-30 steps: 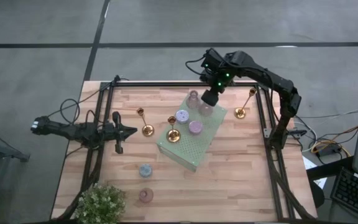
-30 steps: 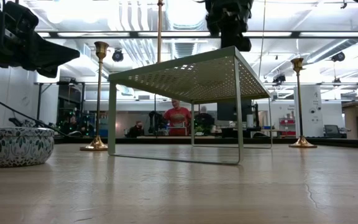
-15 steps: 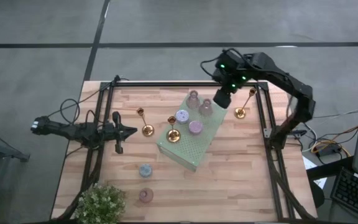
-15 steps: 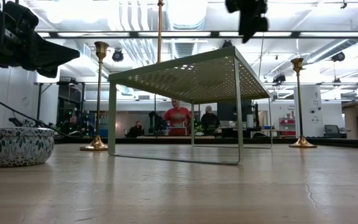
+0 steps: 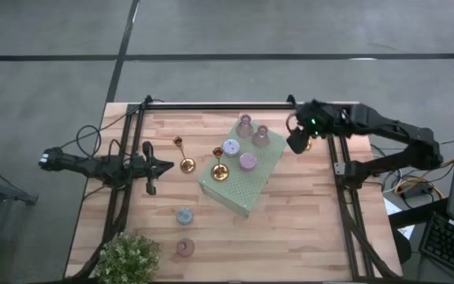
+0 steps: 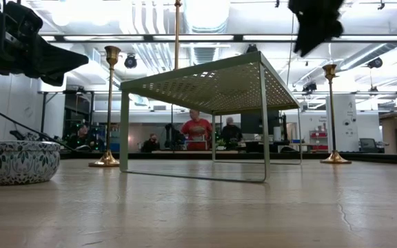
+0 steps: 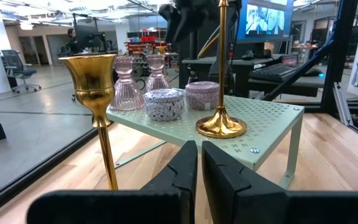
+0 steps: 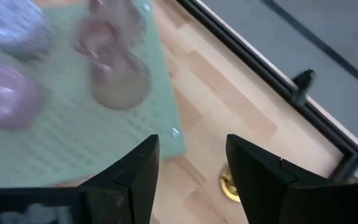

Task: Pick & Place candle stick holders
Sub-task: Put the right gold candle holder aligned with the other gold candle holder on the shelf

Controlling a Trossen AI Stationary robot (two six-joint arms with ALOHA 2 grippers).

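So, here's where I'm at, view by view.

High view, my right claw: hovering at about 2 o'clock on the table, right over a gold candlestick standing just off the green rack.
High view, rack load: five pieces on top, namely two pink glass holders at its 12 o'clock end, a lilac holder, a pink holder and a second gold stick.
High view, loose stuff: another gold stick at 9 o'clock of the rack, and a pale blue holder and a pink one down around 7 o'clock.
Low view: the target stick's stem stands tall and thin, with my claw up beside its top.
Left wrist view, left claw: fingers pressed together, nothing in them, parked at 9 o'clock.
Right wrist view: my fingers are spread and empty, with the gold base showing between them.
How I'd do it: centre the stem between the fingers, come straight down, pinch low on the stem and lift vertically. I reckon it tips easily.
Inside the holders: can't tell.
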